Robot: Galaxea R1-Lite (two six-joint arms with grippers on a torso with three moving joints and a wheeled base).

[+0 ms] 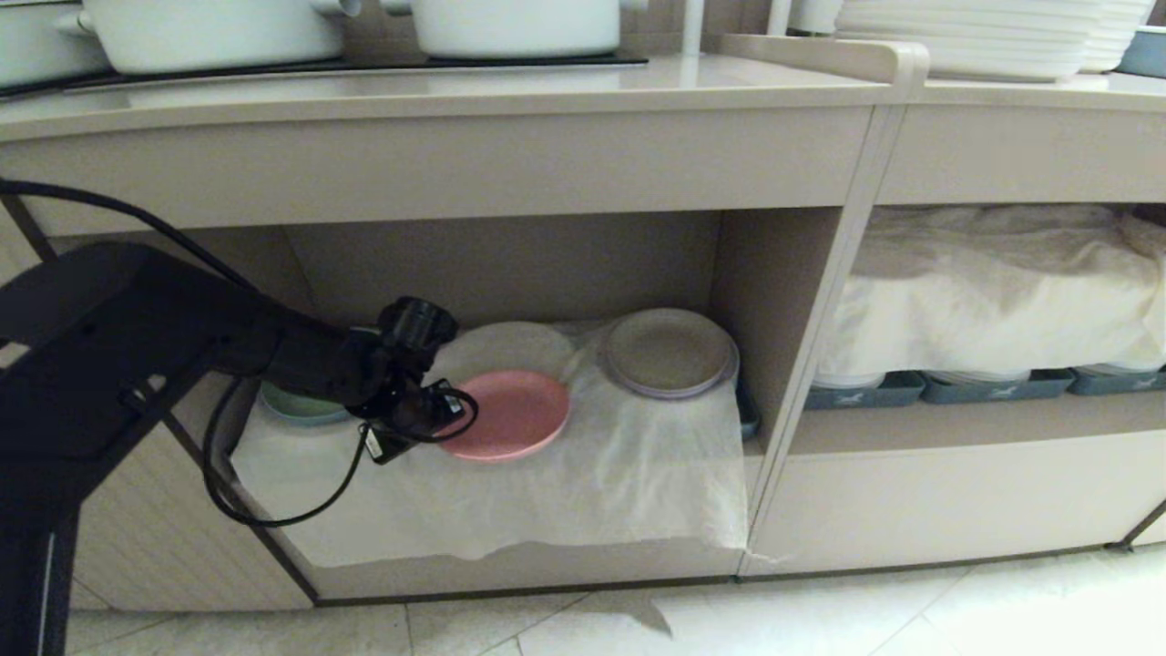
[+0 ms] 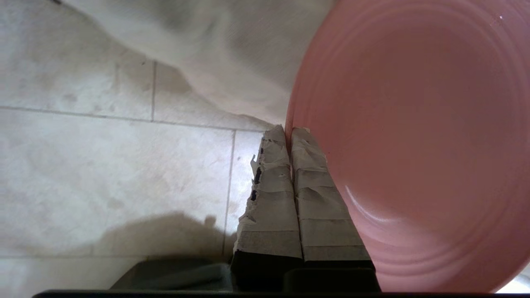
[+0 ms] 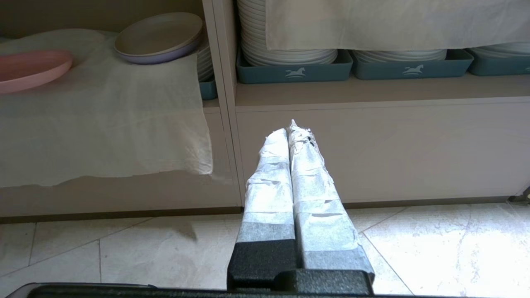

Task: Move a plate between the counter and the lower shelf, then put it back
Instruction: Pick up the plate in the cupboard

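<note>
The small pink plate (image 1: 515,415) (image 2: 414,145) (image 3: 29,68) is in the lower shelf (image 1: 510,264), over its wrinkled white cloth (image 1: 547,492). My left gripper (image 1: 448,410) (image 2: 287,131) reaches into the shelf from the left and is shut on the plate's near-left rim, which sits between the two taped fingers. Whether the plate rests on the cloth or hangs just above it I cannot tell. The counter (image 1: 455,91) runs above the shelf. My right gripper (image 3: 290,131) is shut on nothing, parked low over the floor tiles and out of the head view.
A beige-grey plate (image 1: 669,351) sits at the shelf's back right and a green plate (image 1: 296,405) behind my left wrist. The shelf's divider wall (image 1: 802,383) stands to the right, with grey-blue trays (image 1: 988,387) beyond it. White pots (image 1: 209,32) stand on the counter.
</note>
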